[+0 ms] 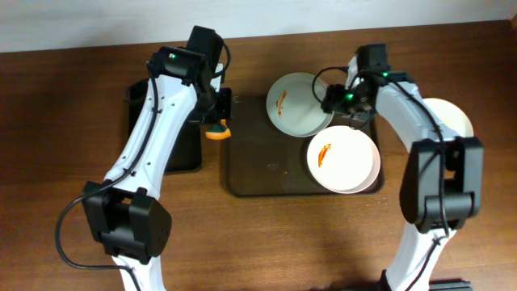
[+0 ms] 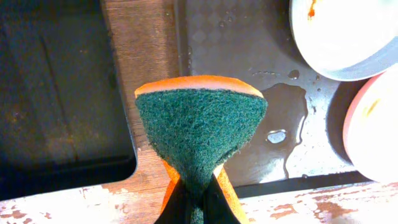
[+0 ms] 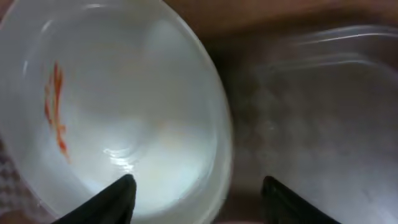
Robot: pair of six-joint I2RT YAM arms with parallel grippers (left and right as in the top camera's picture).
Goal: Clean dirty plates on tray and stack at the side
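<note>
Two sauce-streaked white plates lie on the dark tray (image 1: pixel 258 174): one at its back (image 1: pixel 295 105), one at its front right (image 1: pixel 346 162). A third plate (image 1: pixel 454 117) sits on the table to the right, partly behind the right arm. My right gripper (image 1: pixel 339 105) is open at the back plate's right edge. In the right wrist view the back plate's rim (image 3: pixel 221 124) runs between the spread fingers of the right gripper (image 3: pixel 199 199), with one fingertip (image 3: pixel 118 193) over the plate. My left gripper (image 2: pixel 198 208) is shut on an orange and green sponge (image 2: pixel 200 130), held above the tray's left rim (image 1: pixel 216 129).
A smaller black tray (image 1: pixel 184 153) lies left of the big one, under the left arm. Water puddles (image 2: pixel 280 124) glisten on the tray floor near the sponge. Bare wooden table (image 1: pixel 283 242) stretches in front of the tray.
</note>
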